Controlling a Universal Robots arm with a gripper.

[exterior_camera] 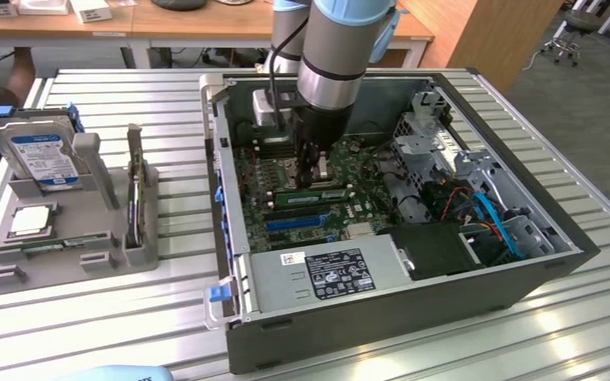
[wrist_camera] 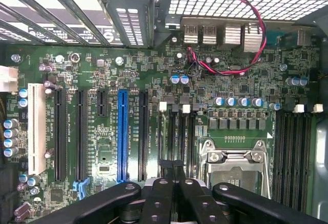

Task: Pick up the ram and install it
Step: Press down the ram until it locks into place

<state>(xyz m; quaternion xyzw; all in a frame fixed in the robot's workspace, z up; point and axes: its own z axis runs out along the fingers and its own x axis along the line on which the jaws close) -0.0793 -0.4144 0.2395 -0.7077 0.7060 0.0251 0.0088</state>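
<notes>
Progress: well along — ram point(exterior_camera: 310, 193) seen in the exterior view lying green and level along the memory slots of the motherboard point(exterior_camera: 283, 171), inside the open computer case point(exterior_camera: 390, 313); seated fully or only resting there, cannot tell.
Left to do: judged little — perhaps only pressing home.
Tool: tool point(exterior_camera: 314, 176) lowered into the case, directly over the ram; fingers point(wrist_camera: 163, 193) pressed together in the wrist view, tips at the slots beside the processor socket point(wrist_camera: 237, 158).
Hold: ram not clearly seen between the fingers; not pinching it; touching its top edge or not, cannot tell.
Holder: grey fixture point(exterior_camera: 67, 238) on the counter point(exterior_camera: 559, 317), well apart, with hard drive point(exterior_camera: 42, 155) upright and silver processor chip point(exterior_camera: 32, 220) flat.
</notes>
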